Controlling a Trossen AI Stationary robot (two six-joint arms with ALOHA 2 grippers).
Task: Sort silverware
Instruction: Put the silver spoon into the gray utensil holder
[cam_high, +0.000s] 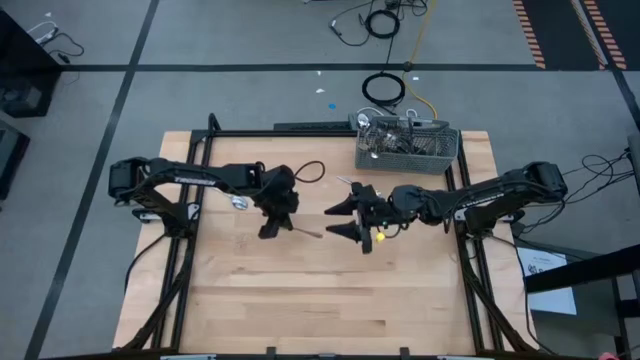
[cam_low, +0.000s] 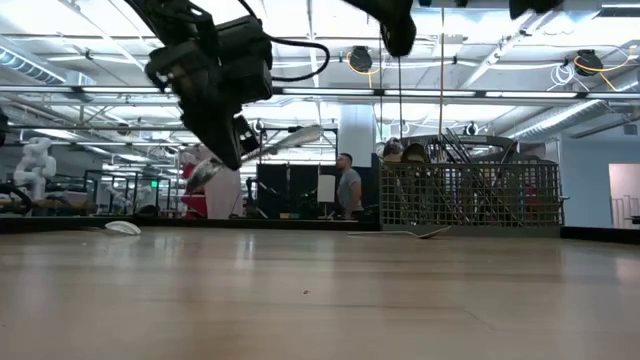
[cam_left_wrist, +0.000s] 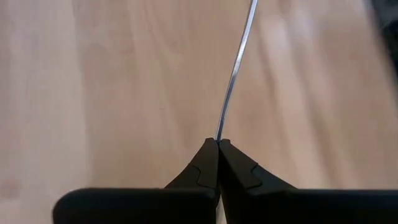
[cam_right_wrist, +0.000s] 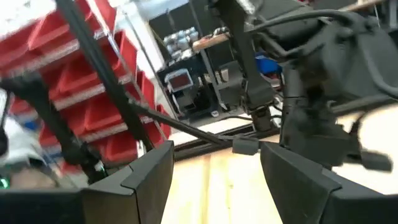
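My left gripper (cam_high: 280, 224) hovers over the middle of the table, shut on one slender piece of silverware (cam_low: 290, 138), which sticks out past the fingers toward my right gripper. My right gripper (cam_high: 340, 220) faces it from the right, held level, open and with nothing between its fingers (cam_right_wrist: 155, 168). More silverware stands in the grey wire-mesh basket (cam_high: 408, 146) at the far right. A spoon (cam_high: 240, 202) lies flat on the table beside the left arm. Another piece (cam_low: 420, 232) lies on the wood in front of the basket. My left gripper pinches the piece (cam_left_wrist: 219, 135) partway along between its two fingertips (cam_left_wrist: 205, 163). The fingers slant down from the table's left side and cross the piece, which shows edge-on as a thin line running out on both sides of them. The piece is lifted clear of the table.
The basket takes up the far right corner of the wooden table (cam_high: 300, 300). A dark cable loop (cam_high: 312, 172) lies by the left arm. The near half of the table is bare wood. People stand in the room beyond the table (cam_low: 347, 185).
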